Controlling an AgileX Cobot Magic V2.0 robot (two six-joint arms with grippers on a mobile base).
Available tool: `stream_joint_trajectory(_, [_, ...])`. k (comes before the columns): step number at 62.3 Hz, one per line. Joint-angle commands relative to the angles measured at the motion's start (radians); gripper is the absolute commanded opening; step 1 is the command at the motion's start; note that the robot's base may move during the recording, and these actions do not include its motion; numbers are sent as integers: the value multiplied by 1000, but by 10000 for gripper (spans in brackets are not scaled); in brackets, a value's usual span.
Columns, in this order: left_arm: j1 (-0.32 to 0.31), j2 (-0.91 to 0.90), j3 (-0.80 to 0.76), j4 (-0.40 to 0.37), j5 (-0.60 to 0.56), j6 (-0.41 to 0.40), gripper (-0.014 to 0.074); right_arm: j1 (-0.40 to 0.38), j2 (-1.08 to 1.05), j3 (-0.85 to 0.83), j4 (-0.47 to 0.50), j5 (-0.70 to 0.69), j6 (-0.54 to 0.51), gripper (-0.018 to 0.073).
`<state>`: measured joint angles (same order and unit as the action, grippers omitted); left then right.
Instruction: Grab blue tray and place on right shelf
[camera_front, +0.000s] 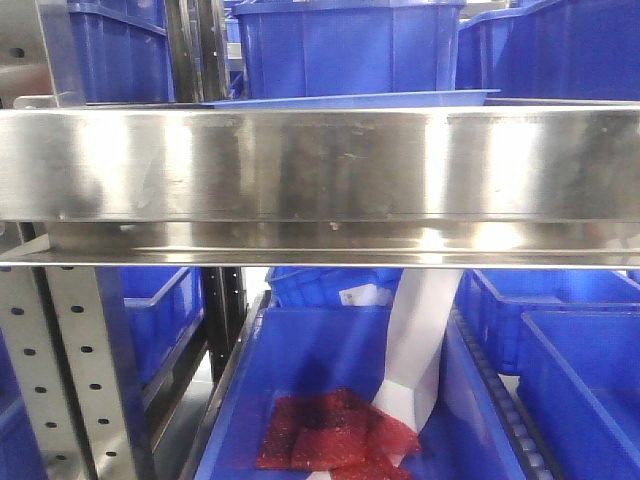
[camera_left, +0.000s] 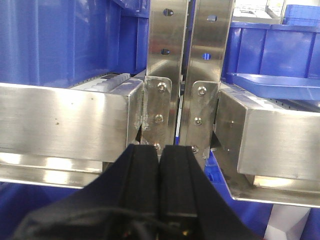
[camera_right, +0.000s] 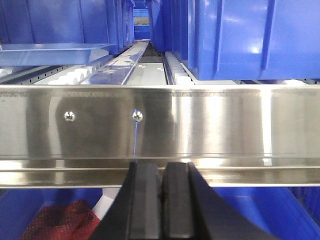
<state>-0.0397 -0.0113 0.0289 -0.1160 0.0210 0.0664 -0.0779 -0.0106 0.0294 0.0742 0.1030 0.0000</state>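
Both grippers are pressed together and empty: your left gripper hangs just in front of the twin uprights where two shelf lips meet, and your right gripper sits just below the steel lip of the shelf.

Your tray already lies on the shelf behind that lip, its pale flared rim showing above the steel in the front view, at the right edge of the left wrist view and at the left edge of the right wrist view. It seems to rest flat on the white rollers, though the lip hides its base, so treat that as likely rather than certain.

If the placing is done, your job now is a clean retreat. Draw both arms straight back, level, and keep the fingers closed so nothing catches the lip's lower fold.

Mind what crowds you. Deep blue bins stand close behind and beside the tray. Below the shelf a lower bin holds red packets, and a white strip hangs down into it. The perforated post stands at the left.
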Motion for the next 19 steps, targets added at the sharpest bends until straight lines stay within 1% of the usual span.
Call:
stream_joint_trajectory(1, [0,-12,29,-8,-94,2,-48,-6,-20,-23,1,-97,-10,57])
stream_joint_trajectory(19, [0,-12,29,-8,-94,2,-48,-6,-20,-23,1,-97,-10,57])
